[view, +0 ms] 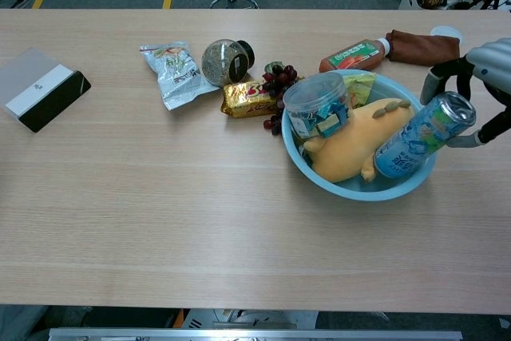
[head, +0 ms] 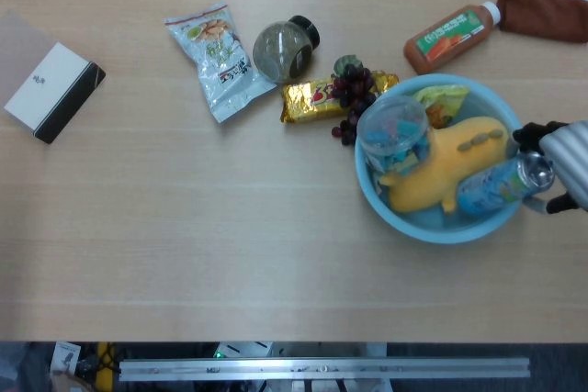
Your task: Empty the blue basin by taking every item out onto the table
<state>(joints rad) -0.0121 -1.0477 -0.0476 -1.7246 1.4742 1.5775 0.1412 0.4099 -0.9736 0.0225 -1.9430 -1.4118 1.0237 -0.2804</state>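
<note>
Blue basin [view: 351, 189] at near right of the table [view: 160, 213], my right hand [view: 471, 89] gripping the top of the tilted blue can [view: 423, 135] inside it, yellow plush [view: 355, 145] and clear tub [view: 318, 105] alongside, my left hand unseen.

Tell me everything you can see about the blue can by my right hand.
The blue can looks metal, light blue with printed graphics and a silver top. It lies tilted, base down inside the blue basin, top leaning over the rim. It rests beside the yellow plush toy. The right hand has fingers around its top.
</note>
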